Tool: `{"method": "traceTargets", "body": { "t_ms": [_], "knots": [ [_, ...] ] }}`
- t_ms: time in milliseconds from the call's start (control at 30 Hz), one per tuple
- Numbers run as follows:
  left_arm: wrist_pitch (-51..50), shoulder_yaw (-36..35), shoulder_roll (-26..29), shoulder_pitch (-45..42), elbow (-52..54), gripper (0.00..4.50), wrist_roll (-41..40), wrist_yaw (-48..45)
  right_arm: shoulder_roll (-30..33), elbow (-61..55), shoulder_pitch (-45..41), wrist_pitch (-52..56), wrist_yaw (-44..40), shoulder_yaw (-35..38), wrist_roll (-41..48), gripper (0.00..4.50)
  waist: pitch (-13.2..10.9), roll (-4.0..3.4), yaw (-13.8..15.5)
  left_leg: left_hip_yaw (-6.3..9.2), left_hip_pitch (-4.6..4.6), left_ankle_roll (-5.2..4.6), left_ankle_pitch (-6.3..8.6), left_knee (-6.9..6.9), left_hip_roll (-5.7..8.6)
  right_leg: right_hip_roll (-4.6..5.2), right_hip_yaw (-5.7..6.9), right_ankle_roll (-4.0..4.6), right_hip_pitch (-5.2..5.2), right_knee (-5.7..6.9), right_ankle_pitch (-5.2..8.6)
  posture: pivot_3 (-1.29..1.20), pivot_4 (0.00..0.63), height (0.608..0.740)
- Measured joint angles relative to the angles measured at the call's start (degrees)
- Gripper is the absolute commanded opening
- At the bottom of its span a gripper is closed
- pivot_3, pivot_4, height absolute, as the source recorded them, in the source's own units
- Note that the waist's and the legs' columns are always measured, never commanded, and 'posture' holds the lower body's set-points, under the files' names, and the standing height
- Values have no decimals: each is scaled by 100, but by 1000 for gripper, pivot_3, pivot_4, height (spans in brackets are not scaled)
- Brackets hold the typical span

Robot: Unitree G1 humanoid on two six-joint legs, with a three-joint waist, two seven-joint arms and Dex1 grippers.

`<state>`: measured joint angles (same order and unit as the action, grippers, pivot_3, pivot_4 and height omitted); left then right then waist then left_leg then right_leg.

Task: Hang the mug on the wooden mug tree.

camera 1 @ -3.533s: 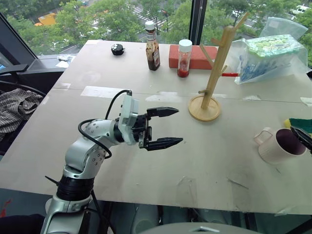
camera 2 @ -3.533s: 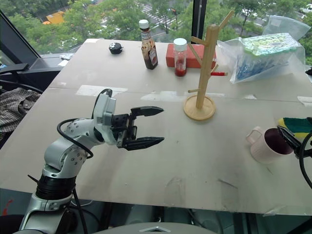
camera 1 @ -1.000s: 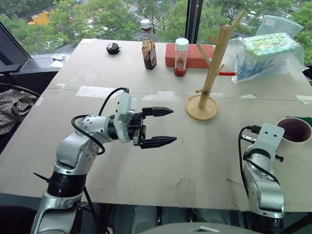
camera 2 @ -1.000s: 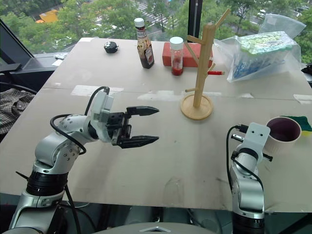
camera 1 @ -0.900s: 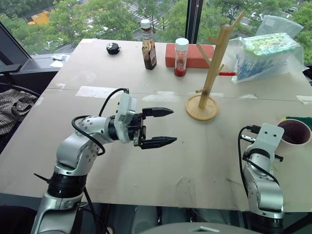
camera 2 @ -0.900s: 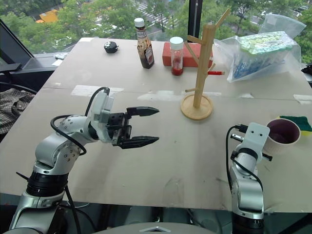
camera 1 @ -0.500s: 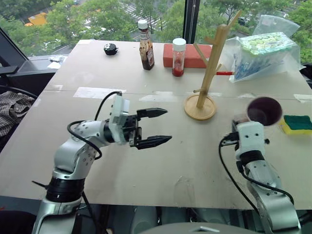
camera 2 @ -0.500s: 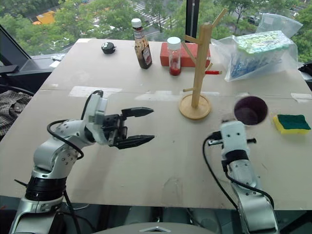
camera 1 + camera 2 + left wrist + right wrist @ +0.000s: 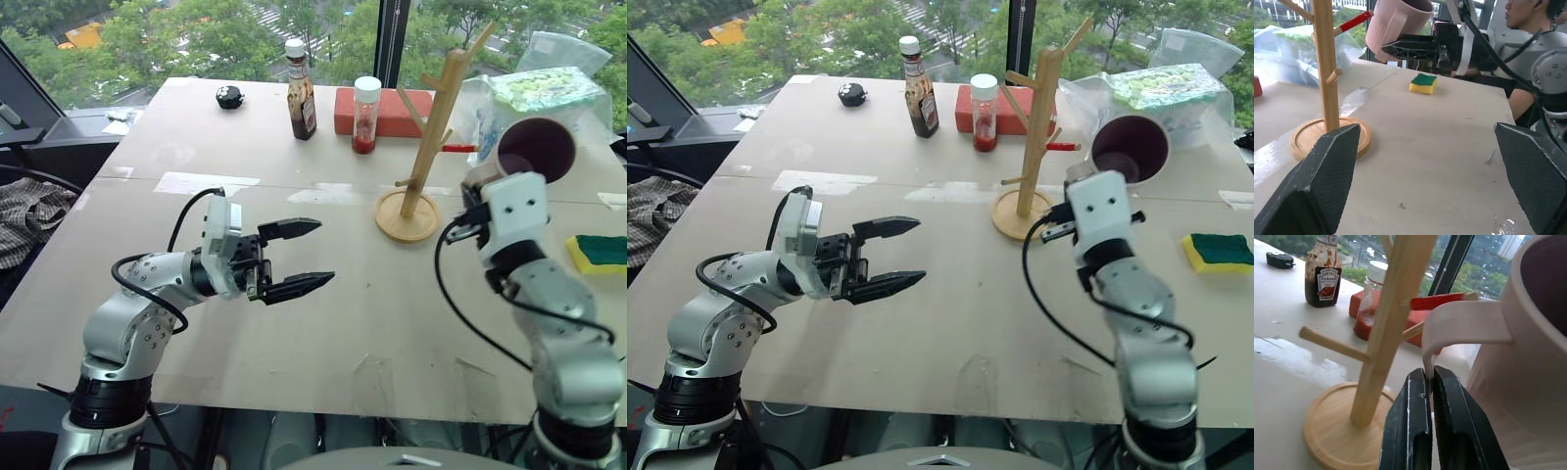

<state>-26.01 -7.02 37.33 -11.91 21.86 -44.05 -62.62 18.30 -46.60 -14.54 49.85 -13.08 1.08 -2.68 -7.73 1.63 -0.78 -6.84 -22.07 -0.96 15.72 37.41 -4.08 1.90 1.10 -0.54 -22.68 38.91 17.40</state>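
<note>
Right end effector (image 9: 1426, 382) pinches the loop handle of the cream mug (image 9: 1130, 149), its maroon interior showing.

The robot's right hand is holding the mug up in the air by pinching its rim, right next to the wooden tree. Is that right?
Not quite. The right hand is pinching the mug by its loop handle, not its rim; the right wrist view shows the two black fingers shut on the handle. The rest is right: the mug is up in the air, next to the wooden mug tree.
</note>
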Motion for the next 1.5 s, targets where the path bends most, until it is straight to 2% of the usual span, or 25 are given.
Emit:
{"method": "traceTargets", "body": {
  "t_ms": [100,267,533,933,967,1067,1100,1133,1200,1267,1400,1500],
  "knots": [
    [12,-7,-47,5,7,4500,-3,100,329,389,-354,12,-557,408,504,31,-1,-1,-27,-1,3,0,0,-3,-2,-2,-5,2,0,1,0,0,150,740],
    [137,-87,-115,269,28,4500,-2,169,642,1007,-815,-72,-1138,411,999,31,-1,-2,-24,-5,0,0,0,-2,-3,1,-12,1,-1,-5,0,0,150,740],
    [337,-291,-262,680,370,4500,-93,330,859,1679,-1235,-437,-1462,199,1239,31,-1,-2,-6,-5,-1,0,0,-2,-4,7,-13,1,-2,-4,-1,0,150,740],
    [336,-926,-304,839,893,4500,-813,938,1317,2967,-1662,-1065,-2146,-14,1452,31,-1,-2,-14,-6,2,0,0,-1,-4,9,-14,1,-1,-3,-1,0,150,740],
    [313,-993,-302,876,894,4500,-862,1005,1382,3056,-1693,-1180,-2233,-53,1446,603,-1,-2,-13,-6,2,0,0,-1,-5,9,-14,1,0,-3,-1,0,150,740],
    [280,-1045,-303,886,899,4500,-936,1125,1538,3135,-1654,-1245,-2455,-64,1545,1851,-2,-3,7,-6,0,0,0,-1,-5,10,-13,1,0,-4,-1,0,150,740],
    [263,-1026,-311,866,899,4500,-954,1178,1613,3060,-1600,-1219,-2558,-20,1655,1923,-3,-3,12,-6,-2,0,0,0,-5,10,-13,1,0,-5,-1,0,150,740],
    [259,-995,-324,861,907,4500,-946,1233,1857,2799,-1348,-1137,-2741,168,1870,2357,-5,-7,59,-2,-7,-2,1,0,-3,14,-5,1,-1,-10,-1,0,150,740],
    [218,-930,-332,905,874,4500,-908,1339,2191,2351,-830,-967,-3011,701,2261,2357,-5,-7,127,1,-15,-5,3,0,-3,15,-5,0,1,-18,0,0,150,740],
    [123,-827,-329,1009,786,4500,-844,1422,2442,1837,-212,-720,-3219,1539,2774,2357,-5,-7,148,1,-15,-5,3,0,-4,14,-7,0,0,-22,0,0,150,740],
    [7,-567,-255,1179,586,4500,-423,1549,2390,954,816,-522,-3253,2941,3621,2357,-4,-7,112,6,5,-4,3,-7,-5,8,-14,0,12,-13,0,0,150,740],
    [25,-439,-144,1412,332,4500,-52,1481,2364,731,1847,-821,-3257,3226,3430,2357,-4,-6,84,5,19,-4,4,-9,-2,6,-18,0,22,-9,0,0,150,740]
  ]
}}
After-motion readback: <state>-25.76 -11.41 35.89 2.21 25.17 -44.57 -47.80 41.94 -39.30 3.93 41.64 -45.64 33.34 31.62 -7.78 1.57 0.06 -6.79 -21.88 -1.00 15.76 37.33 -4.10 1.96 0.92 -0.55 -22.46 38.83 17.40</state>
